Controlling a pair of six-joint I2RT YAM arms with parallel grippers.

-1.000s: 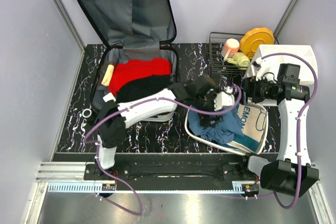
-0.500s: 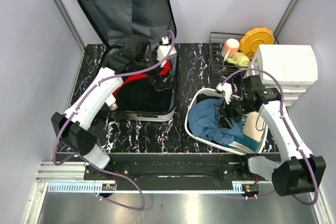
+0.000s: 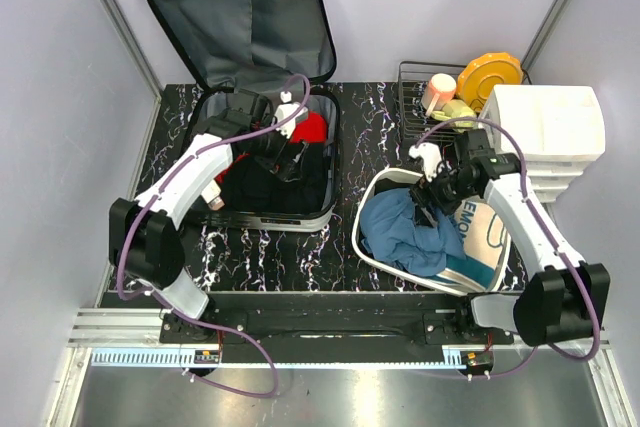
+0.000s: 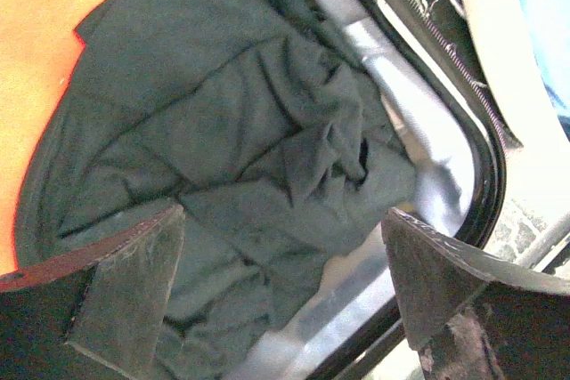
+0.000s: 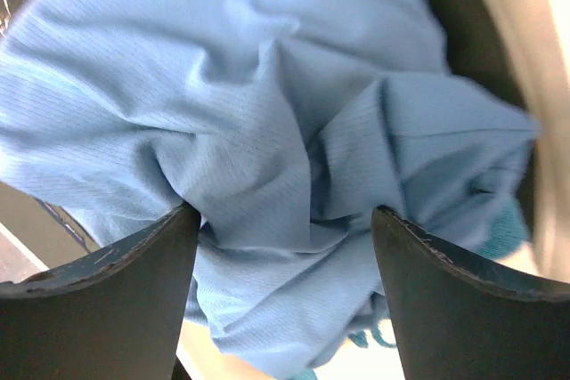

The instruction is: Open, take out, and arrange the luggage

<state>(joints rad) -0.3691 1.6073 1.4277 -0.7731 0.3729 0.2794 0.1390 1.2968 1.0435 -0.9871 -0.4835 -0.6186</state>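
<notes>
Evidently the luggage point(image 3: 240, 17) was already open, lying at the far left corner of the worktop point(image 3: 265, 247) with its lid propped against the back wall, and the step in hand looked to be lifting the clothes out. The left gripper point(image 4: 285, 287) hovered inside the lower shell, jaws spread wide and empty, directly over a crumpled dark garment point(image 4: 240, 131) that lay beside a red garment point(image 3: 312, 128) at the far side of the shell. To take it cleanly, the gripper would best drop straight onto the raised ridge of folds in the middle, so that both fingers bit cloth rather than the lining or the shell's edge. It would then close fully and lift high enough for the trailing fabric to clear the rim. The right gripper point(image 5: 285, 295) was just as wide and held nothing, poised above a blue garment point(image 5: 267, 122) heaped in the white basin point(image 3: 358, 237) near the right end of the worktop. It would do well to leave the path between luggage and basin free.
</notes>
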